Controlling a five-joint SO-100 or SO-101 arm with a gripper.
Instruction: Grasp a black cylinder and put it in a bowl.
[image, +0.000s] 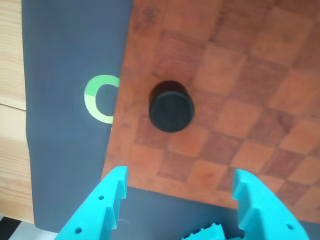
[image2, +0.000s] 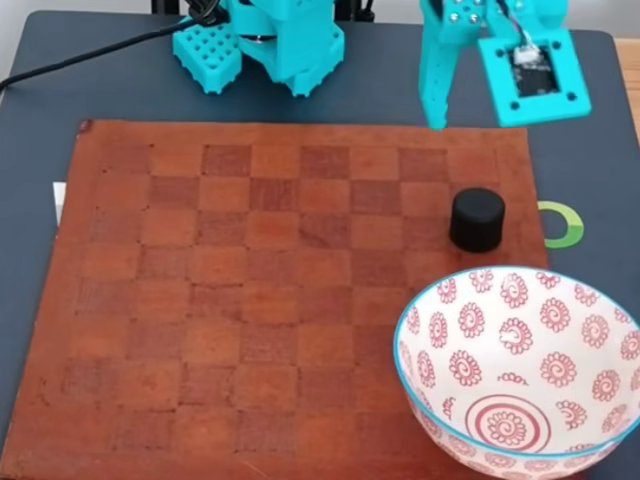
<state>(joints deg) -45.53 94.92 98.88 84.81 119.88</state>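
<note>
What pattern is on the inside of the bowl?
Red spiral flowers on white, red rings at the centre, light blue rim; the bowl shows best in the fixed view.

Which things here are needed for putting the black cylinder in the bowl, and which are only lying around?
Needed for the job:
- black cylinder, standing on the board
- bowl, white with red flowers, near the cylinder
- gripper, open, short of the cylinder

Only lying around:
- brown checkered board
- green ring mark on the dark mat
</note>
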